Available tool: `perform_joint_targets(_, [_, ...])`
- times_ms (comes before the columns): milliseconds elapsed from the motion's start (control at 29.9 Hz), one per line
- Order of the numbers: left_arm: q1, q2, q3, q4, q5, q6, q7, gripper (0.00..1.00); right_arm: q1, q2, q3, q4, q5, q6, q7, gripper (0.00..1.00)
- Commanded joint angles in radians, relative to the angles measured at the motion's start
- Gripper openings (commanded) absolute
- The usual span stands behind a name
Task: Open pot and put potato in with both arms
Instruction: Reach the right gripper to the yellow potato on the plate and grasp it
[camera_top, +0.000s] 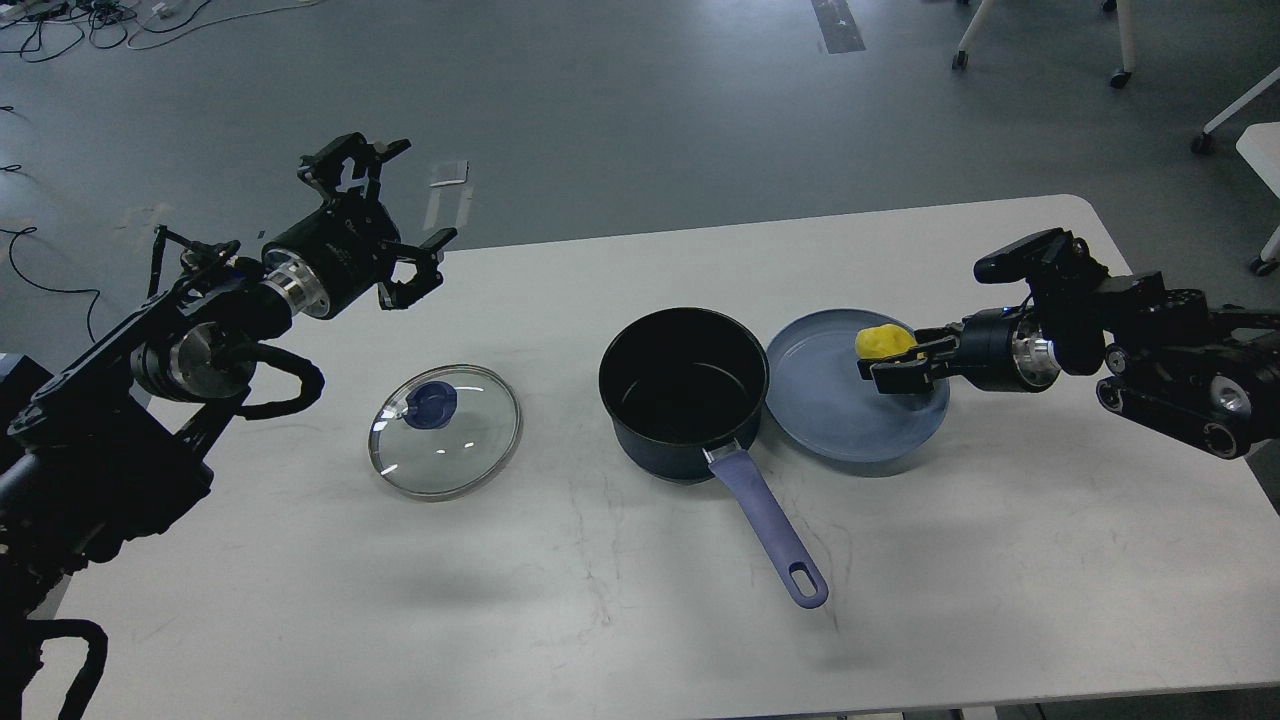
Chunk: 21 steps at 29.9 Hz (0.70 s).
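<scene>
One pot (684, 393) stood uncovered near the middle of the table (620, 620), its black inside bare and its blue handle (767, 540) running toward the near edge and slightly right. Its right wall touched or nearly touched the rim of a plate (835, 420); the exact contact could not be told.

Above the far right part of that plate was the potato (884, 341), a small yellow lump. The right gripper (905, 362) reached in from the right with its fingers closed around the potato, one finger above and one below its near side. Whether the potato rested on the plate or was held just clear of it could not be told. The right arm (1150, 350) extended level from the right edge of the view.

Left of the pot, well apart from it, the glass lid (445, 430) lay flat on the table, knob (432, 403) upward. The left gripper (385, 215) hung raised above the far left corner of the table, apart from the lid, with its fingers spread wide and nothing between them. The left arm (150, 360) came in from the lower left, cables looped beside its wrist.

Beyond the table lay grey floor (640, 100), with chair legs (1120, 45) at the upper right.
</scene>
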Motion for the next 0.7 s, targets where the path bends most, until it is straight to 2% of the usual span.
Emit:
perform_joint_targets(0, [0.0, 0.001, 0.0, 0.0, 0.0, 0.001, -0.002, 0.98, 0.0, 0.009, 0.0, -0.001, 0.001, 0.0, 0.0, 0.91])
perform_joint_targets(167, [0.009, 0.001, 0.002, 0.0, 0.001, -0.001, -0.014, 0.98, -0.005, 0.024, -0.002, -0.001, 0.001, 0.0, 0.001, 0.88])
perform_joint_targets(334, [0.009, 0.001, 0.002, 0.0, 0.011, 0.001, -0.016, 0.98, 0.018, 0.024, -0.052, 0.0, 0.0, 0.002, 0.006, 0.71])
perform_joint_targets(468, [0.009, 0.0, 0.002, 0.0, 0.011, 0.002, -0.016, 0.98, 0.025, 0.026, -0.071, -0.001, 0.0, 0.002, 0.006, 0.66])
perform_joint_targets(568, [0.009, 0.0, 0.002, 0.002, 0.011, 0.002, -0.016, 0.98, 0.028, 0.026, -0.087, -0.001, -0.002, 0.002, 0.009, 0.46])
perform_joint_targets(602, [0.009, 0.0, 0.002, 0.003, 0.011, 0.004, -0.016, 0.98, 0.037, 0.026, -0.107, -0.003, -0.002, 0.002, 0.012, 0.35])
perform_joint_targets(669, [0.011, -0.002, 0.002, 0.006, 0.011, 0.005, -0.017, 0.98, 0.051, 0.026, -0.126, -0.005, -0.002, 0.002, 0.012, 0.26])
